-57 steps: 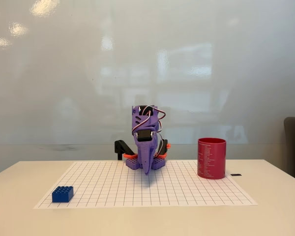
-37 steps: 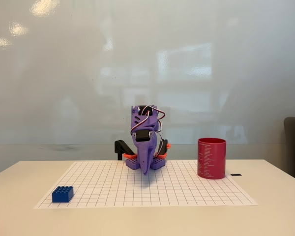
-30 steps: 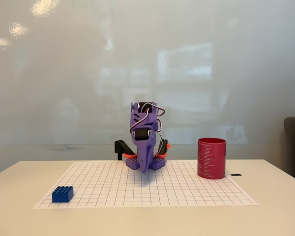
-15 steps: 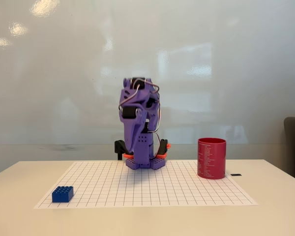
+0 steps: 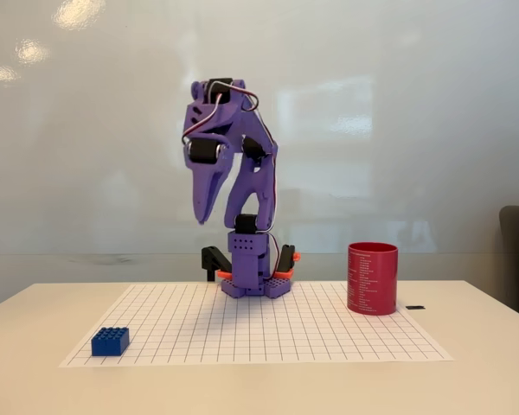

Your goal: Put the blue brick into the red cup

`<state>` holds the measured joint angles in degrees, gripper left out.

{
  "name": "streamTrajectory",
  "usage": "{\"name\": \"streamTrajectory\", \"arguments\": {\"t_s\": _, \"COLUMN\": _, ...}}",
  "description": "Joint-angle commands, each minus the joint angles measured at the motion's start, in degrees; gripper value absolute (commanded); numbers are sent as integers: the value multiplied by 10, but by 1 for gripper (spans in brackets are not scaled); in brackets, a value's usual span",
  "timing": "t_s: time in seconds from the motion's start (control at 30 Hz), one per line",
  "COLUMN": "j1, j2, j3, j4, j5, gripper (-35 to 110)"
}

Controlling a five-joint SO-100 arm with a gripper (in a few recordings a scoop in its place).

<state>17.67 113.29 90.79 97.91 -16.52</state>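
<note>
Blue studded plastic brick (image 5: pixel 110 341) sits untouched at eight o'clock on the grid mat, dark-red cylindrical cup (image 5: pixel 372 278) at three; my raised purple gripper (image 5: pixel 201 212), fingers together and empty, must next reach down-left.

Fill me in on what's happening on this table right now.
A purple robot arm at the back of a gridded mat is raised, its gripper pointing down in mid-air, holding nothing; whether its jaws are open is unclear. The blue brick lies untouched at the mat's front left corner in the fixed view. The red cup stands upright on the right. The brick is not yet picked up.
</note>
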Motion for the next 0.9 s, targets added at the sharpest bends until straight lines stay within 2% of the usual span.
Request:
{"name": "streamTrajectory", "arguments": {"t_s": 0.0, "j1": 33, "j2": -46, "j3": -36, "j4": 4, "j5": -63, "gripper": -1}}
{"name": "streamTrajectory", "arguments": {"t_s": 0.47, "j1": 233, "j2": -139, "j3": -54, "j4": -4, "j5": -258, "gripper": -1}}
{"name": "streamTrajectory", "arguments": {"t_s": 0.73, "j1": 256, "j2": -179, "j3": 100, "j4": -165, "j5": -285, "gripper": -1}}
{"name": "streamTrajectory", "arguments": {"t_s": 0.87, "j1": 266, "j2": -213, "j3": 127, "j4": -211, "j5": -298, "gripper": -1}}
